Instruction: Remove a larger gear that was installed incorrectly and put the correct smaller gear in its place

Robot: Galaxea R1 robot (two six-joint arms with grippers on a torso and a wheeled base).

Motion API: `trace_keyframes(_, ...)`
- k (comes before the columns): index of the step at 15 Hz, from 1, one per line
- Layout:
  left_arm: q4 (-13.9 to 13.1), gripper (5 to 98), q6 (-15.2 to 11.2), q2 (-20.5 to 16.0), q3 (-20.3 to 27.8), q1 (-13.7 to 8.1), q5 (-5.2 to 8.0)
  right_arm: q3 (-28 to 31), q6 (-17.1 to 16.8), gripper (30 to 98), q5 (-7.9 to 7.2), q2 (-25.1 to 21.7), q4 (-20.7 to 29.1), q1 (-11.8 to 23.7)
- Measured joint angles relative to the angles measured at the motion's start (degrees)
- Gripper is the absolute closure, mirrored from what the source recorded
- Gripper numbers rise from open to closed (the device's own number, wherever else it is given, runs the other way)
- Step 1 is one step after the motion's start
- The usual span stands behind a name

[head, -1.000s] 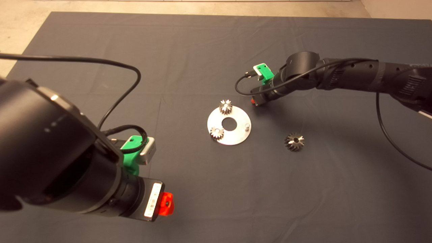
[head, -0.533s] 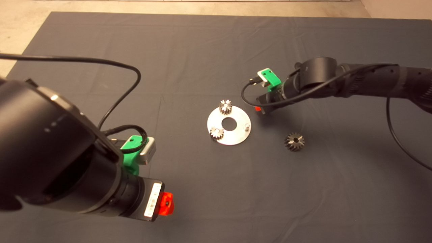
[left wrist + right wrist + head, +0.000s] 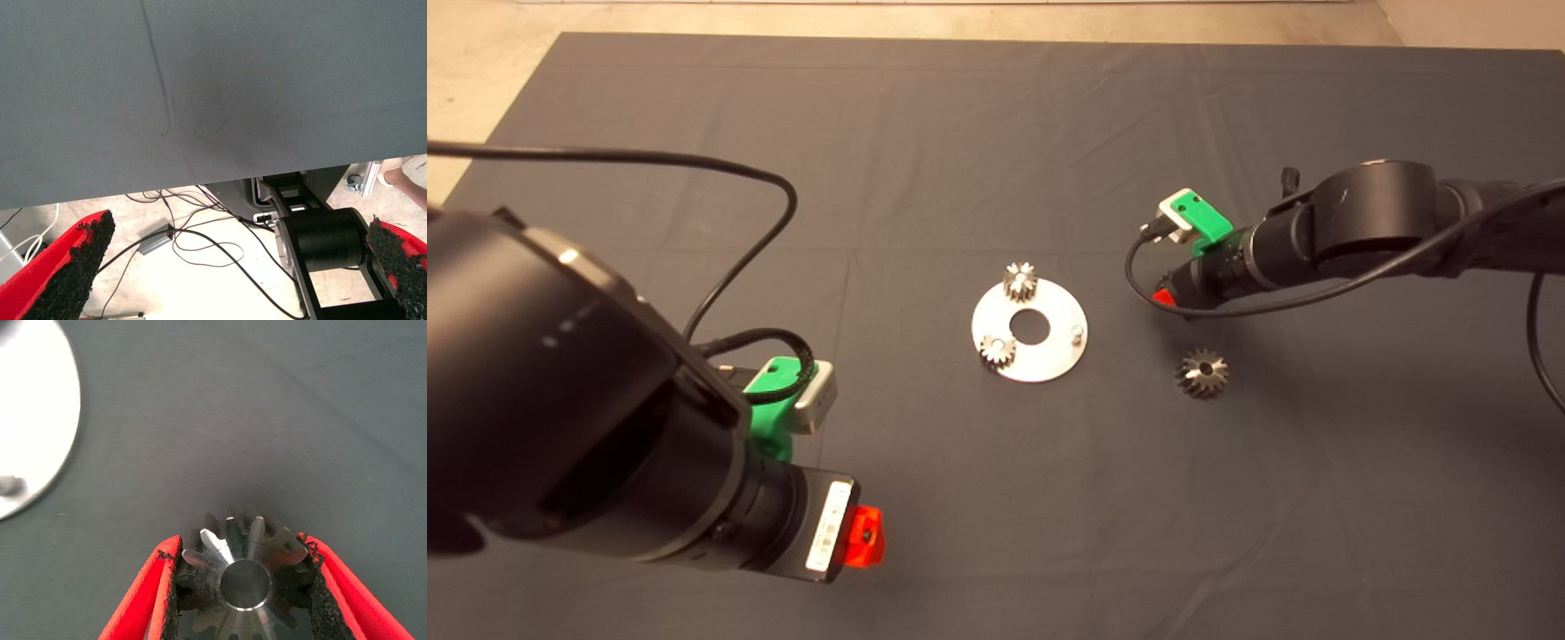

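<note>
Steel teeth show between the red fingers [image 3: 160, 587] of the right tool [image 3: 1167, 298]: in the right wrist view it is clamped on a small gear [image 3: 243, 577], the pads pressing the teeth on both sides, with the centre hole facing the camera. From above, this tool hangs over the dark mat [image 3: 960, 133] between the round metal plate [image 3: 1049, 360] and the larger gear [image 3: 1201, 372]; the plate lies to its side toward the other arm, and the larger gear lies flat on the mat just beside it on the near side, touching neither the tool nor the plate. Two more small gears stand on the plate, one at the far rim [image 3: 1020, 282] and one at the near-left rim [image 3: 998, 350]. A short bare pin [image 3: 1078, 333] rises from the plate's edge nearest the right tool. The plate's rim also shows in a corner of the right wrist view, well apart from the gripped gear.

At the mat's near-left corner the left tool [image 3: 233, 267] is parked, its fingers spread wide with nothing between them; its wrist view shows the mat's edge, cables on the floor and a black frame.
</note>
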Motion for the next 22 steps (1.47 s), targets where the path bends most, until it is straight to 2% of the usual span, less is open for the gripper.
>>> trace_keyframes(3,0.02,5.4,0.00,0.00,0.02,-0.01,0.00,0.00,-1.42,87.2,-0.03,1.02,2.05,0.22)
trace_keyframes(4,-0.01,5.4,0.00,0.00,0.02,-0.01,0.00,0.00,-1.46,87.2,-0.33,1.56,2.49,0.33)
trace_keyframes(6,0.02,5.4,0.00,0.00,0.02,0.00,0.00,-0.01,-1.81,87.2,-1.94,3.08,3.12,0.50)
trace_keyframes(8,-0.01,5.4,0.00,0.00,0.02,0.02,0.01,0.00,-1.81,87.2,-2.00,3.83,5.01,1.08)
trace_keyframes(11,-0.01,5.4,0.00,0.02,0.02,0.02,0.00,-0.01,-1.81,87.2,-2.86,3.62,10.80,5.75)
trace_keyframes(13,-0.01,5.4,0.00,0.00,0.02,0.02,0.00,0.07,-1.82,87.2,-2.77,3.72,11.99,8.26)
trace_keyframes(18,-0.01,5.4,0.00,0.05,0.02,-0.01,0.00,3.88,-1.81,87.2,-2.99,4.33,13.75,7.40)
trace_keyframes(22,-0.01,5.4,0.00,0.09,0.02,0.01,0.00,3.61,-1.78,87.2,-2.97,6.86,13.73,7.40)
